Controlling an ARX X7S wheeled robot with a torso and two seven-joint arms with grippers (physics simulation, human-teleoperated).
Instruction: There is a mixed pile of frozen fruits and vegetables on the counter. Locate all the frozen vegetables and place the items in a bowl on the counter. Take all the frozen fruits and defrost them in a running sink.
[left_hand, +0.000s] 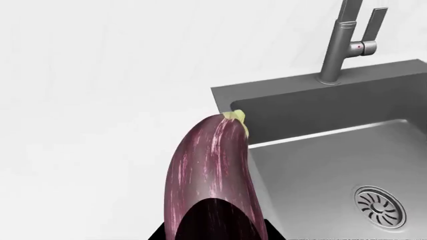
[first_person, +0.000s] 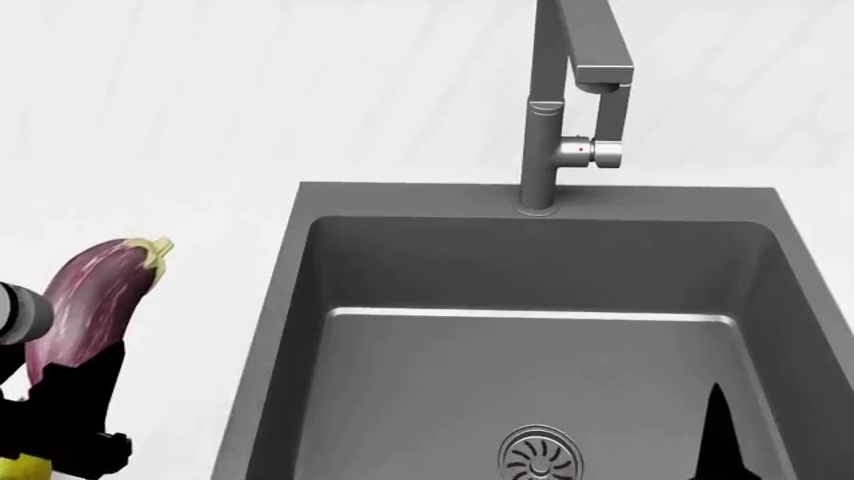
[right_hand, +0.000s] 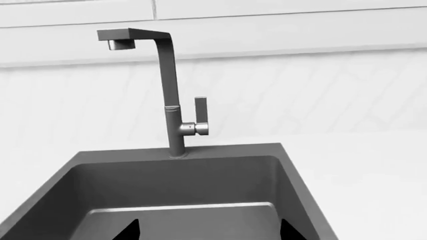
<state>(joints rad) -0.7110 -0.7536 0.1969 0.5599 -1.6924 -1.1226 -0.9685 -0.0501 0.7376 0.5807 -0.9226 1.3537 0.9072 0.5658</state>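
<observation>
At nine o'clock of the sink (first_person: 287, 300), your left gripper (first_person: 67, 400) is clamping the eggplant (first_person: 87, 295) upright; your right gripper (right_hand: 207, 231) is spreading open. No writing shows.

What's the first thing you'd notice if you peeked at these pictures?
The long, shiny purple-maroon eggplant with a pale yellow-green tip jumps out first: the left gripper holds it up over the plain white counter, just beside the sink. Next comes the big rectangular dark grey sink with its round steel drain, dry and with nothing lying in it. Behind the sink stands the tall grey faucet, no water running.
</observation>
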